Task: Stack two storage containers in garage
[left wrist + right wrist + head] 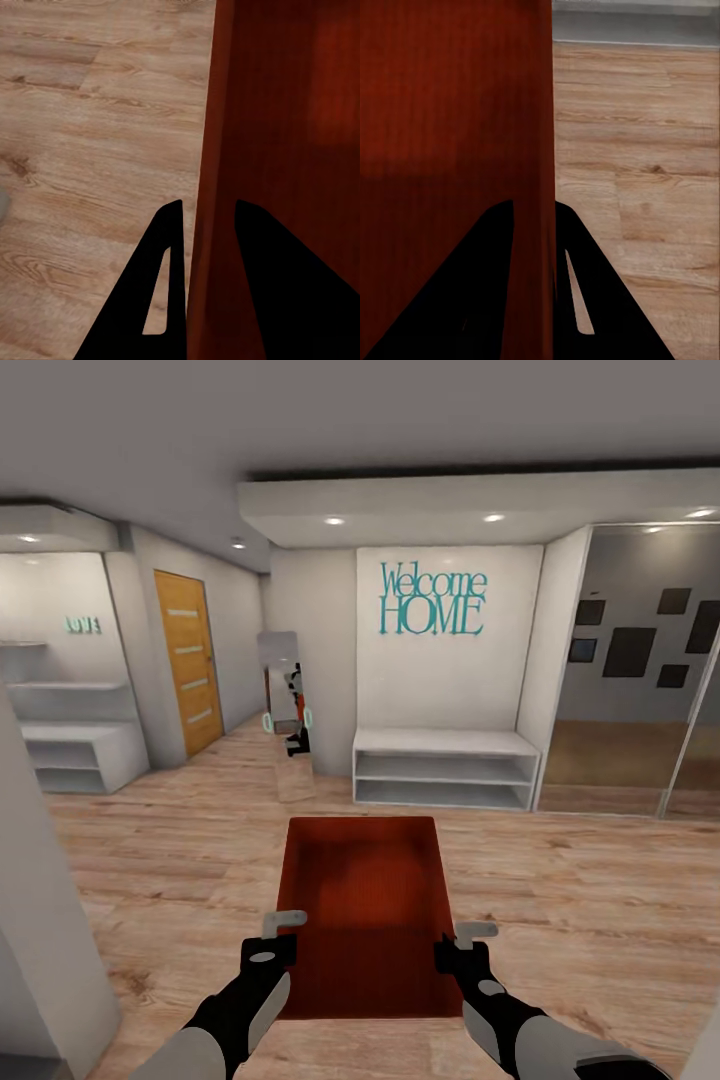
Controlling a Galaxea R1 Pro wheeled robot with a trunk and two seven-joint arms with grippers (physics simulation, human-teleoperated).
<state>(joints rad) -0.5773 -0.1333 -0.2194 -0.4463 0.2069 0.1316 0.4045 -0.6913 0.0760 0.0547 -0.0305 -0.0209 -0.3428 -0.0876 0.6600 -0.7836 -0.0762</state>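
Observation:
One red-orange storage container [365,900] hangs level in front of me above a light wood plank floor [580,900], its open top facing up. My left gripper [288,935] is shut on its left wall, and in the left wrist view the thin wall [217,150] passes between the two dark fingers of that gripper [208,214]. On the opposite wall my right gripper [458,942] is shut too; the right wrist view has the wall [544,112] clamped in that gripper [534,210]. The other container, the garage and its concrete floor are out of view.
I am in a hallway. A white low shelf bench [445,765] stands ahead under a "Welcome HOME" sign [432,600]. A standing mirror [285,700] and an orange door [187,660] are ahead left. Mirrored wardrobe doors [630,670] line the right. A white wall corner [40,920] is close left.

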